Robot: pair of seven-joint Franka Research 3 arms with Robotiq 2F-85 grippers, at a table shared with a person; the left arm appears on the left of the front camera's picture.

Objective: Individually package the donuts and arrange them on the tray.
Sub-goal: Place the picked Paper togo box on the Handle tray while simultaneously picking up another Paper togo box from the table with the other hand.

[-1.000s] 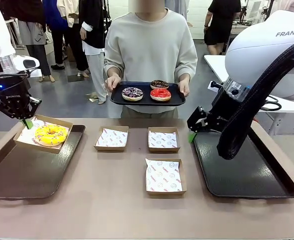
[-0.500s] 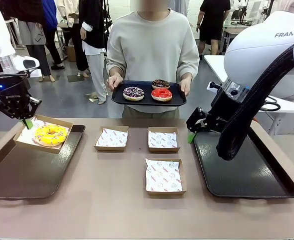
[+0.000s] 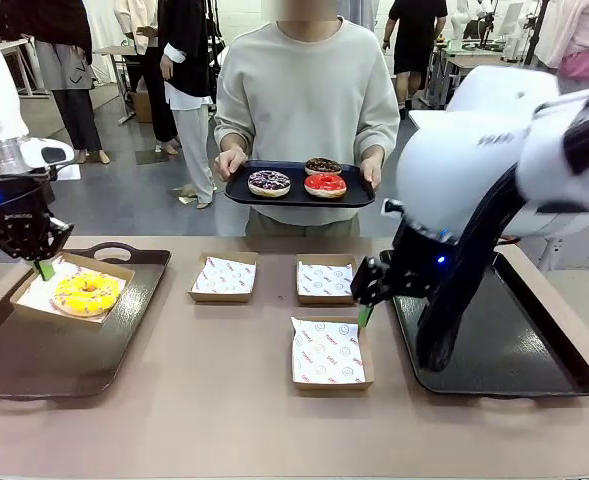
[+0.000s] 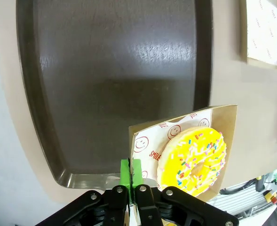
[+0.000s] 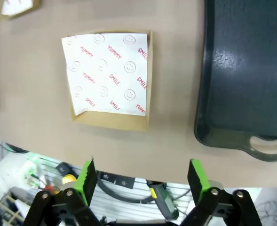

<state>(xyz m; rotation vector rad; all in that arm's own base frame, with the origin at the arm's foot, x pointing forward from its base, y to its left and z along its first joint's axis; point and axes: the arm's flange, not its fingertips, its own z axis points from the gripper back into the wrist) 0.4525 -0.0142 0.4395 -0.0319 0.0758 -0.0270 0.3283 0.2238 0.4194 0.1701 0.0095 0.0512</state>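
The yellow-iced donut (image 3: pixel 86 293) (image 4: pixel 193 160) lies in a paper-lined cardboard box (image 3: pixel 34 296) (image 4: pixel 150 136) over the back left of the left tray (image 3: pixel 69 350). My left gripper (image 3: pixel 44 267) (image 4: pixel 131 172) is shut on that box's left edge. A person across the table holds a black tray (image 3: pixel 236 195) carrying the purple sprinkled donut (image 3: pixel 269 182), the red donut (image 3: pixel 325 183) and the chocolate donut (image 3: pixel 322 166). My right gripper (image 3: pixel 365 312) (image 5: pixel 143 175) is open, hanging just right of the near empty box (image 3: pixel 328 352) (image 5: pixel 111 80), with nothing between its fingers.
Two more empty lined boxes (image 3: pixel 224 277) (image 3: pixel 327 279) sit mid-table. The dark right tray (image 3: pixel 514 350) (image 5: pixel 251 70) lies under my right arm. Bare tray floor (image 4: pixel 114 80) stretches beyond the yellow donut's box. People stand in the background.
My left gripper has drawn the yellow donut's box leftward and nearer, fully over the left tray. My right arm has swung left and down toward the near middle box.
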